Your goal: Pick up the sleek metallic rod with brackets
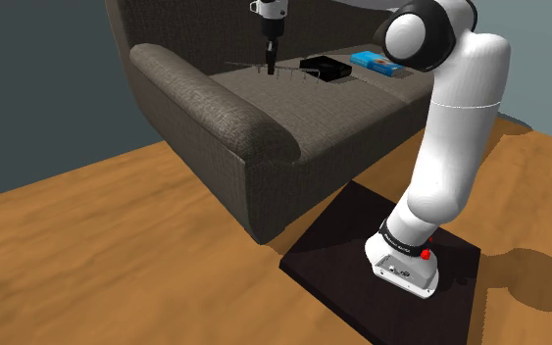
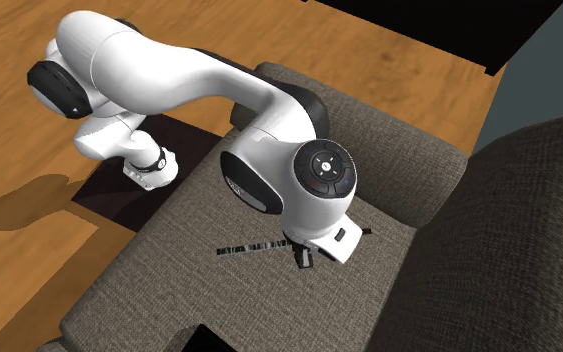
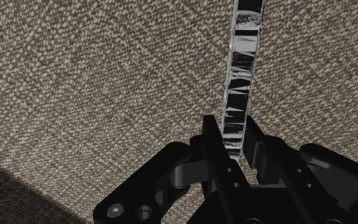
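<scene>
Jaws of the gripper (image 3: pixel 233 130) are partly open around the rod (image 3: pixel 242 70). The rod is laid flat on the sofa (image 1: pixel 215 118) seat, near a black tray (image 1: pixel 325 69).

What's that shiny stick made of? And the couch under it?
The rod looks like polished metal: silvery and mirror-bright, with sharp dark and light reflections along it. The sofa looks like coarse woven fabric, grey-brown and matte, with a speckled weave; which fibre, I cannot tell.
</scene>
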Robot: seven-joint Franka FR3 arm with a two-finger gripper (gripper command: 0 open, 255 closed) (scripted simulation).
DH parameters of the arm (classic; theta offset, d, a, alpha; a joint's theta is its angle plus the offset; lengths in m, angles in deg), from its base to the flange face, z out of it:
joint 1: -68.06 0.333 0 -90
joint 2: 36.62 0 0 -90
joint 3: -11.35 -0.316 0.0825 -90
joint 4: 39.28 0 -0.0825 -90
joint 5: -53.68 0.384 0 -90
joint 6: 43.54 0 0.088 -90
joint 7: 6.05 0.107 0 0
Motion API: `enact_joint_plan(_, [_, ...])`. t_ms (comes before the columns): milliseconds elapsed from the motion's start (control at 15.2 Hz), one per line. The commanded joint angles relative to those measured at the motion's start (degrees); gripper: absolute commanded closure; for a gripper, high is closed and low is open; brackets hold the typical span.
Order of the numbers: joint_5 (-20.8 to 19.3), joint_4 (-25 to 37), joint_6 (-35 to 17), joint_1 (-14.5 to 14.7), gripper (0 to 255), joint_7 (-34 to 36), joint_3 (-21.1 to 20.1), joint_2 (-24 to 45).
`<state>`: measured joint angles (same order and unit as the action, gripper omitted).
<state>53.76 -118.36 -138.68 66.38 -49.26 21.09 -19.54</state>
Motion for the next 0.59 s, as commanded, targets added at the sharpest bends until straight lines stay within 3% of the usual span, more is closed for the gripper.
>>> enact_joint_plan(0, [0.0,2.0,1.8,0.0,255,0.0,0.0,0.2])
enact_joint_plan(528, [0.3,8.9,7.2,-0.3,255,-0.2,0.0,1.7])
